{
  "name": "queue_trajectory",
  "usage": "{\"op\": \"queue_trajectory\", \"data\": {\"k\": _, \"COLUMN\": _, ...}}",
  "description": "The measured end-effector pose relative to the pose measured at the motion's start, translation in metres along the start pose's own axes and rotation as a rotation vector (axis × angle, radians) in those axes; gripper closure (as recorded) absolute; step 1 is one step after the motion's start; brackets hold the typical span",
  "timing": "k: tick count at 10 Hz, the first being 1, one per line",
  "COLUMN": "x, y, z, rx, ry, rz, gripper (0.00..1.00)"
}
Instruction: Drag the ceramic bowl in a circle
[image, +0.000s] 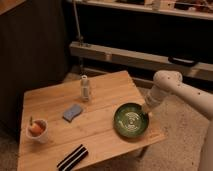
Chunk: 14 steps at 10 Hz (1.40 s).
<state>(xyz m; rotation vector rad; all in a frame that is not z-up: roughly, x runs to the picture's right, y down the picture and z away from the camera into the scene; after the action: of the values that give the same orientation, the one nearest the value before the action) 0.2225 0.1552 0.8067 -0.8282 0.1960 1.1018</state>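
A dark green ceramic bowl (131, 120) with a pale ring pattern inside sits on the wooden table (55, 97), near its right front edge. My gripper (146, 110) comes in from the right on a white arm and is down at the bowl's right rim, touching or just above it.
A small clear bottle (85, 87) stands upright toward the back of the table. A blue sponge (73, 112) lies left of the bowl. A white cup (37, 130) with an orange item stands at the front left. A black striped object (73, 157) lies at the front edge. A dark shelf unit stands behind the table.
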Motion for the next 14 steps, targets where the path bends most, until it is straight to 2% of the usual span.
{"op": "queue_trajectory", "data": {"k": 1, "x": 0.010, "y": 0.016, "z": 0.001, "rx": -0.020, "ry": 0.001, "rz": -0.024, "gripper": 1.00}}
{"op": "queue_trajectory", "data": {"k": 3, "x": 0.029, "y": 0.058, "z": 0.003, "rx": -0.090, "ry": 0.009, "rz": -0.097, "gripper": 1.00}}
{"op": "queue_trajectory", "data": {"k": 4, "x": 0.030, "y": 0.078, "z": 0.006, "rx": -0.143, "ry": 0.012, "rz": -0.129, "gripper": 1.00}}
{"op": "queue_trajectory", "data": {"k": 5, "x": 0.025, "y": 0.098, "z": 0.012, "rx": -0.224, "ry": 0.024, "rz": -0.154, "gripper": 1.00}}
{"op": "queue_trajectory", "data": {"k": 6, "x": 0.018, "y": 0.113, "z": 0.019, "rx": -0.263, "ry": 0.038, "rz": -0.172, "gripper": 1.00}}
{"op": "queue_trajectory", "data": {"k": 7, "x": 0.011, "y": 0.131, "z": 0.028, "rx": -0.271, "ry": 0.053, "rz": -0.193, "gripper": 1.00}}
{"op": "queue_trajectory", "data": {"k": 8, "x": 0.004, "y": 0.149, "z": 0.043, "rx": -0.263, "ry": 0.065, "rz": -0.211, "gripper": 1.00}}
{"op": "queue_trajectory", "data": {"k": 9, "x": 0.000, "y": 0.156, "z": 0.050, "rx": -0.251, "ry": 0.066, "rz": -0.217, "gripper": 1.00}}
{"op": "queue_trajectory", "data": {"k": 12, "x": -0.021, "y": 0.163, "z": 0.057, "rx": -0.141, "ry": 0.047, "rz": -0.210, "gripper": 1.00}}
{"op": "queue_trajectory", "data": {"k": 14, "x": -0.045, "y": 0.160, "z": 0.057, "rx": -0.090, "ry": 0.034, "rz": -0.187, "gripper": 1.00}}
